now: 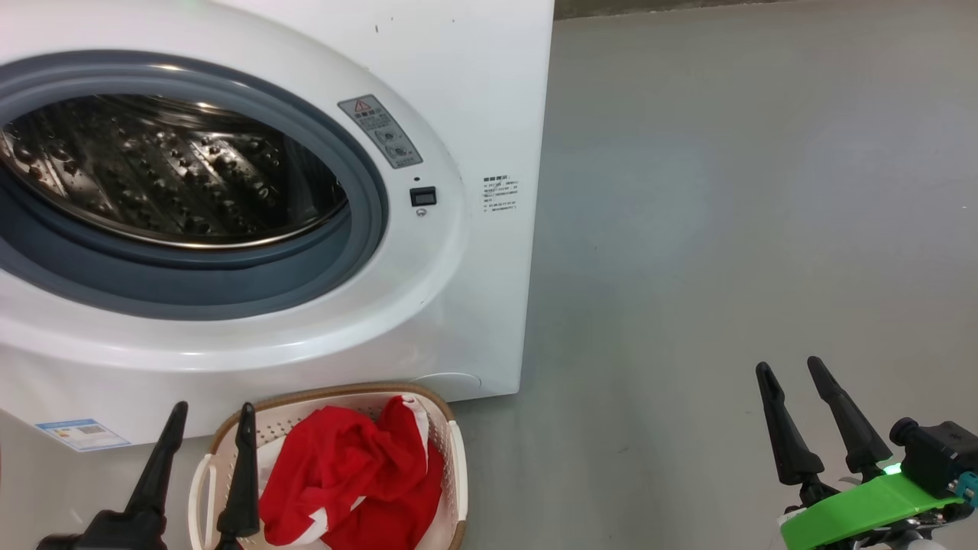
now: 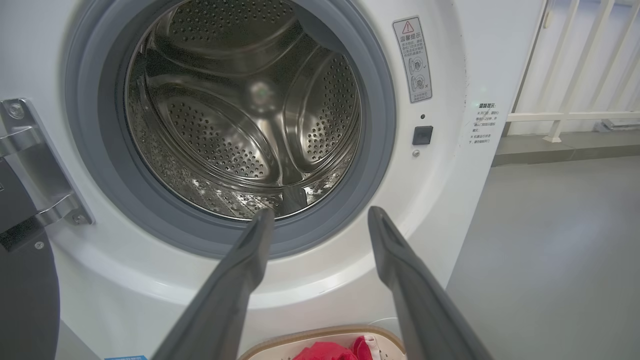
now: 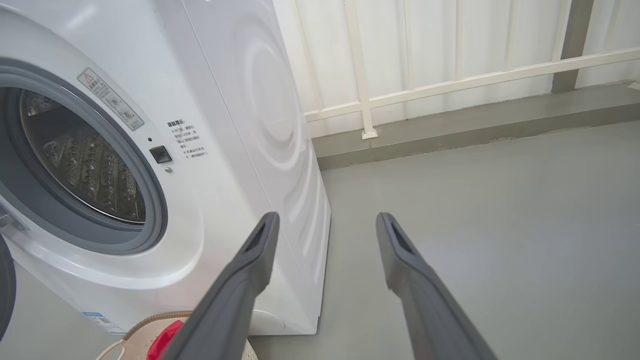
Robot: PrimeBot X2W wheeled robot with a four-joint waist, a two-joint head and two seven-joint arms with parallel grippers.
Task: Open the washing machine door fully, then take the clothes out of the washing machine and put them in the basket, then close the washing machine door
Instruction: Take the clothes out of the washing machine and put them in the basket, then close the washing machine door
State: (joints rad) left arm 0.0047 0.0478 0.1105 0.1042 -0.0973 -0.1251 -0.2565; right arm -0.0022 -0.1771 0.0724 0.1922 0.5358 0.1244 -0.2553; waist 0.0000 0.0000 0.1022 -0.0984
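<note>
Washing machine door [image 2: 22, 300]: dark sliver at 8 o'clock, the rest cut off by the edge.
Basket [image 1: 452, 458]: near end cut off at 6 o'clock.
Clothes [image 1: 344, 473]: lower folds off-frame; number of garments unclear.
Warning sticker [image 1: 380, 131]: print too small to read.
Drum [image 1: 153, 176]: cut off at 9 o'clock.

Our left tool [image 1: 214, 406] and right tool [image 1: 788, 363] each bear two long, tapering dark-grey fingers [image 3: 415, 280] with a hollow slot near the tip, and behind the right one sit a bright green shell [image 1: 863, 508], a black boxy block [image 1: 928, 454] and a teal plug [image 1: 969, 485].
</note>
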